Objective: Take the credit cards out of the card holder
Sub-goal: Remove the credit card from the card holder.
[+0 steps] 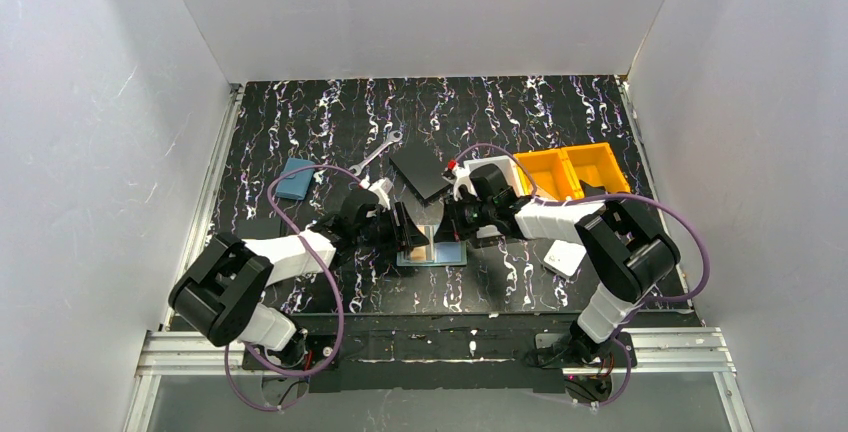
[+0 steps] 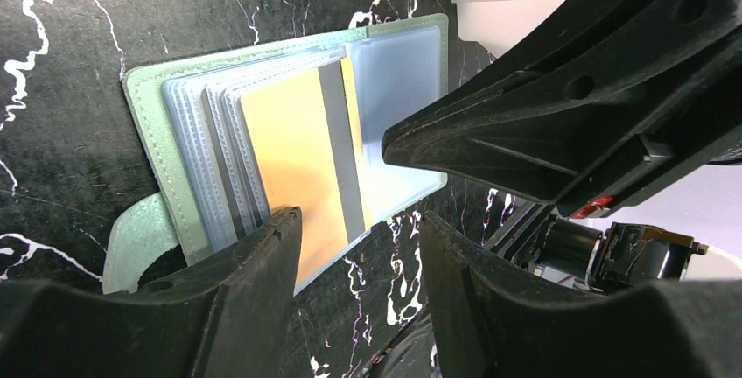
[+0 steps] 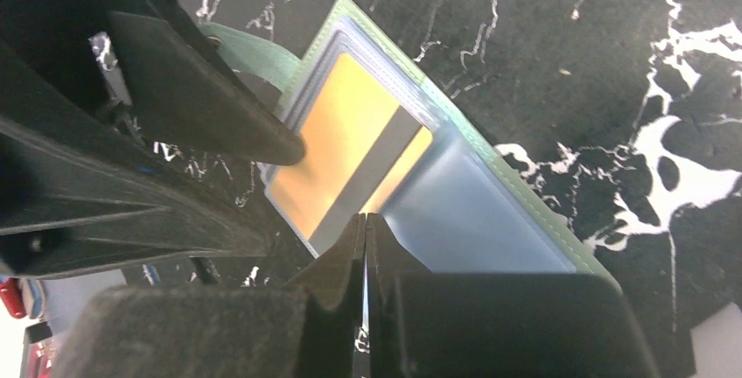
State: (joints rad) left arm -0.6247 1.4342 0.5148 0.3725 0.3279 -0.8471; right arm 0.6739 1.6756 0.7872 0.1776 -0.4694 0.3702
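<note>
Holder [image 2: 149,107], near-edge centre: open. Tan card [image 2: 289,150] in sleeve; none seen removed. Left claw [image 2: 360,220] half open, over holder; right claw [image 3: 365,220] closed at card edge.

- Card holder [image 3: 472,212]: lies open on the black, white-veined table [image 3: 569,45]. It has a mint-green rim, a grey-blue inner panel and a green strap [image 3: 249,50] at its far corner.
- Tan card [image 3: 337,133]: sits among the sleeves beside the grey-blue panel, with a dark grey stripe along one long side.
- Right gripper [image 3: 366,220]: fingers pressed together with only a thin slit between them. The tips are over the holder's middle, by the card's edge. Whether they pinch anything cannot be told.
- Left gripper [image 3: 280,194]: two black fingers, spread apart, enter from the left. The upper fingertip [image 3: 289,143] touches the card's edge.
- White object [image 3: 719,343]: only a corner shows, lower right.
</note>
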